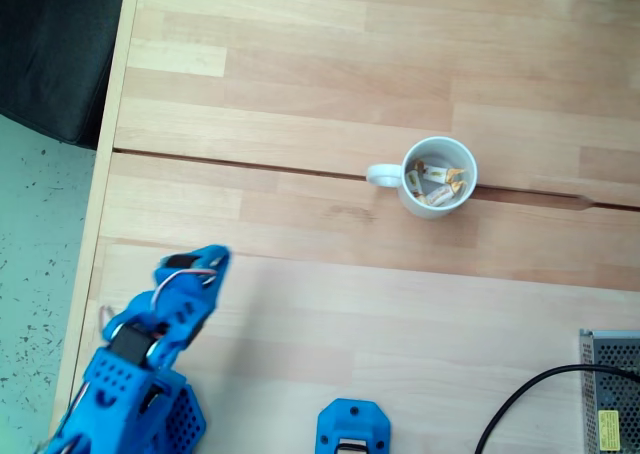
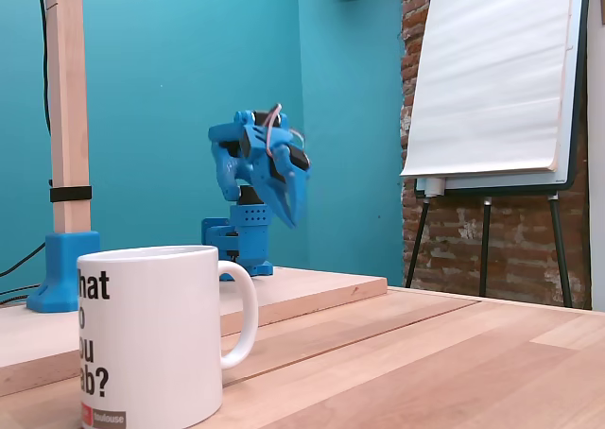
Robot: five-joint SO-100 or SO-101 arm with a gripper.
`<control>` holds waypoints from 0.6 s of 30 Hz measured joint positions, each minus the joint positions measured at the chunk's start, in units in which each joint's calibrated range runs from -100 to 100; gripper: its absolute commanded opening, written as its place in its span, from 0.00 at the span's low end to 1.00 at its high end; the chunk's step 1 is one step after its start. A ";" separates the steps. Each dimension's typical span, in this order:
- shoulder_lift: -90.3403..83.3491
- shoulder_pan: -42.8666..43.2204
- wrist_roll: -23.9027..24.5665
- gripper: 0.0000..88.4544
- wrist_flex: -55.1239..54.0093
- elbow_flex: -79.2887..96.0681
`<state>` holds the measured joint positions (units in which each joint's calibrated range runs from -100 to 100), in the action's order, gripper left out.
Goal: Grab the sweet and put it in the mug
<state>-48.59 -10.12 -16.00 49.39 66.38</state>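
- A pale wooden counter (image 1: 300,64) stands before a teal wall (image 2: 170,60).
- The white mug (image 1: 438,174) stands upright, handle pointing left in a fixed view (black lettering on its side).
- Cream, gold-ended sweets (image 1: 440,181) lie inside; their long axes are unclear.
- The blue gripper (image 2: 292,207) hangs well apart, fingers pressed together, empty.

Both fixed views are bright, with soft, even light and no strong glare. From above, the light wooden table (image 1: 330,304) looks a little washed out, and the small round white ceramic mug (image 1: 438,177) drops only a faint shadow toward 5 o'clock. The blue plastic robot arm (image 1: 160,344) looks slightly blurry. From the side, the arm (image 2: 265,179) is a bit soft too.
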 measured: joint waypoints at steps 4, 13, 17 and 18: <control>-14.17 8.05 0.83 0.00 0.00 14.25; -30.70 14.99 -4.74 0.00 0.00 30.39; -33.06 15.66 -7.52 0.00 0.00 31.47; -33.70 15.66 -8.11 0.00 0.08 31.56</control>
<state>-82.29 5.54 -24.10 49.47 97.94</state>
